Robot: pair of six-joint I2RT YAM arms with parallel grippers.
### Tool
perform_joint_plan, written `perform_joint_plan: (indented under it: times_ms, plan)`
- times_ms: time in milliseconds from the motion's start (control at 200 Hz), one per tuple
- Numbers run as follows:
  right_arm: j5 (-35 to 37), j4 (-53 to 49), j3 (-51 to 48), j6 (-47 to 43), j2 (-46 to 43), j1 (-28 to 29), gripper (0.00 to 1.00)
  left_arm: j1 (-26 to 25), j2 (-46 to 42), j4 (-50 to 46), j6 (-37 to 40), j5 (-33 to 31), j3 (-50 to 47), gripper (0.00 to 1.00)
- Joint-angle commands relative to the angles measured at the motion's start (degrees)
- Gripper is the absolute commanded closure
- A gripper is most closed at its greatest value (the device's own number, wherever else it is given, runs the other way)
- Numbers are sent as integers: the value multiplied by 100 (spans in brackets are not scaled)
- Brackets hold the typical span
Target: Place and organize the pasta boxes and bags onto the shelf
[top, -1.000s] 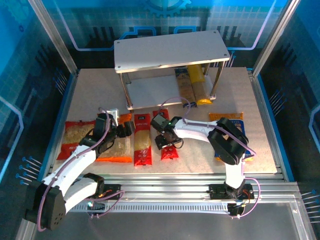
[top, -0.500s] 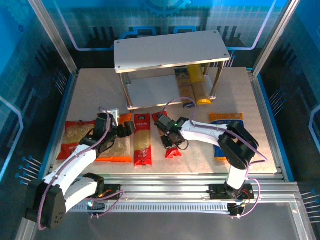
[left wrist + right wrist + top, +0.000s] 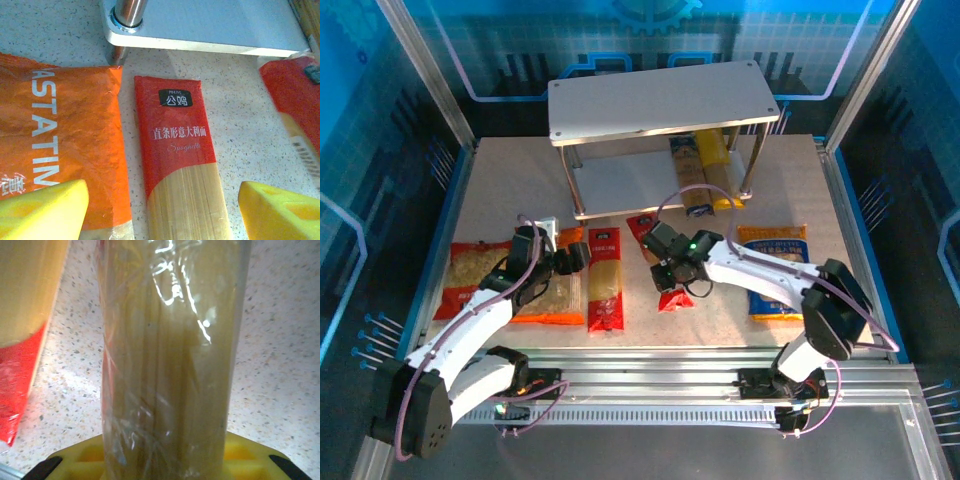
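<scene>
From above, the top board of the shelf hides the far ends of the packs under it, and the right gripper covers the middle of a red pack. At the left wrist this pack is blurred and cut by the right edge; the orange bag is cut at the left.

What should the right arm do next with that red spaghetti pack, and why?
Probably lift it and carry it toward the shelf: the right gripper looks closed around the red spaghetti pack, and the lower board has bare space.
</scene>
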Motion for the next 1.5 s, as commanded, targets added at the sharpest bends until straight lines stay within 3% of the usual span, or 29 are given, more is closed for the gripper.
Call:
perform_joint_plan:
  times_ms: [0,270,765,1496]
  plan:
    - [264,162,389,-187,-312,-171,74,-37,8,70,70,26,180,20]
    - [520,675,1107,-828,303,-774,73,-40,46,90,85,76,254,20]
    - [845,1039,3154,-1444,2380,-1700,73,-31,77,-3,175,79,424,20]
    - [1014,1695,3928,-1342,3368,-1917,72,-29,155,-22,173,34,388,20]
